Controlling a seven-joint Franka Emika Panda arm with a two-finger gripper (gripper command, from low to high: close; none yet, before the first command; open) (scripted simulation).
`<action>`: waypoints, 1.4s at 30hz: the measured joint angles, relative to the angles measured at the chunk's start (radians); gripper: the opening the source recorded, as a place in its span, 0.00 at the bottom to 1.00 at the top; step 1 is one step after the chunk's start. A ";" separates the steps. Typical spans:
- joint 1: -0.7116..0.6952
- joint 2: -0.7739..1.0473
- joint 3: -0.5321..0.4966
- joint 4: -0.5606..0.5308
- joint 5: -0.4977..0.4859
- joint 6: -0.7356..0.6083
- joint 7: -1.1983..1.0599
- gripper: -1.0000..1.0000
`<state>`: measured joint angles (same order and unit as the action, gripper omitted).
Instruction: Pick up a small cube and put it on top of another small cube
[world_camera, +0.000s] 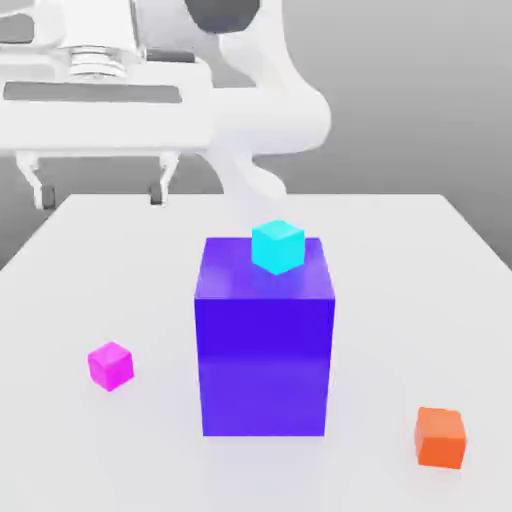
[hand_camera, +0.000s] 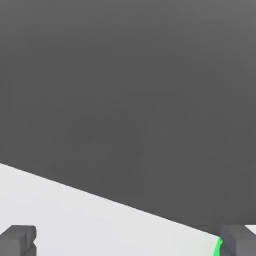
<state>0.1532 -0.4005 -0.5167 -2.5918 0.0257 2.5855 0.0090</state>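
From my screen I judge that the task is at its very first step: nothing is picked up yet. In the exterior view my gripper hangs high at the far edge of the white table, on that view's left, with its two fingers standing wide apart and nothing between them. The hand view agrees, as one fingertip sits near each lower corner with bare table between.

The small magenta cube lies on the table toward the near side on the exterior view's left, well apart from the big blue-violet block. A cyan cube rests on top of that block, and an orange cube lies on the table at the exterior view's right, near the front.

I think the next move calls for bringing the hand toward the camera until it is above the magenta cube, then lowering with the fingers on both sides of it before closing. The cube is small, so I should center carefully, or it may be pushed away
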 joint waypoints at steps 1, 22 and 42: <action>0.007 0.023 -0.026 -0.017 0.002 0.016 -0.045 0.50; -0.030 0.401 -0.331 -0.286 -0.049 0.304 -0.777 0.50; -0.296 0.615 0.076 -0.214 0.516 0.415 -1.199 0.50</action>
<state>-0.1431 0.2146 -0.4406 -2.8063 0.5418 3.0006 -1.1898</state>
